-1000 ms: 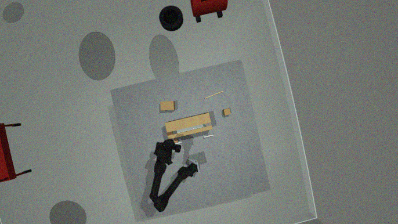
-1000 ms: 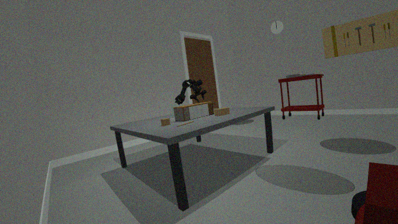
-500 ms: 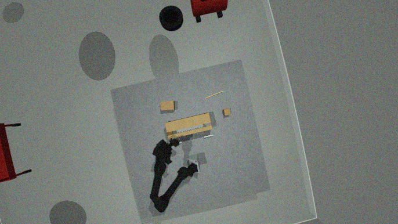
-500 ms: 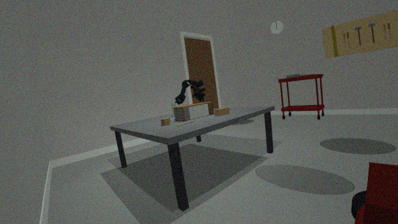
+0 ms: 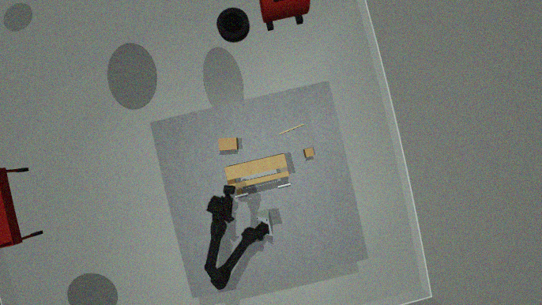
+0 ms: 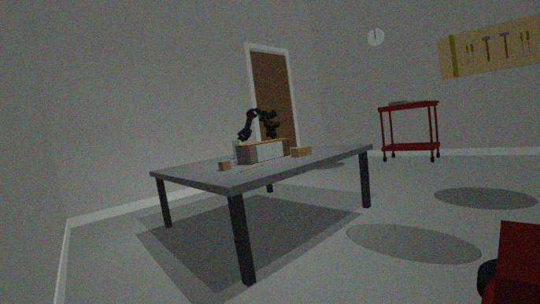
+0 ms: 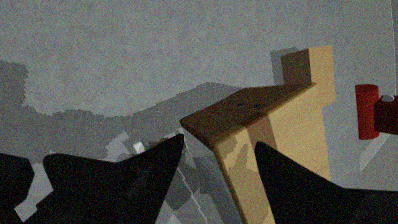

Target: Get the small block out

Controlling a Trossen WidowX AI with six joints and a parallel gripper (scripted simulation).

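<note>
As I look across from the room, near right corner: a red object (image 6: 519, 248), partly cut off.
Table: a grey top (image 5: 316, 237) (image 6: 197, 173) on dark legs.
Thin stick: the wooden stick (image 5: 291, 129) (image 6: 251, 168) lies on the near side of the box.
Cube: a wooden cube (image 5: 309, 152) (image 6: 223, 166), beyond the box's left end.
Larger block: a wooden brick (image 5: 228, 144) (image 6: 301, 151) (image 7: 322, 70), near the box's right end, apart from it.
Box: upright, wooden-topped box (image 5: 257, 166) (image 6: 245, 154) (image 7: 295, 130) on the table.
Task block: what looks like the small block (image 5: 239, 190) shows at the box's far right, beside a pale strip (image 5: 241, 195); I cannot make out its exact footing.
Gripper: partly open gripper (image 5: 231, 203) (image 6: 275, 131) (image 7: 219, 142), nothing held, near the box's right end.
Arm: the black arm (image 5: 215, 245) (image 6: 248, 122) bends behind the box.
Far right: a red cart (image 6: 411, 105).
Far wall: a brown door (image 6: 271, 90) and a round clock (image 6: 375, 36).
</note>
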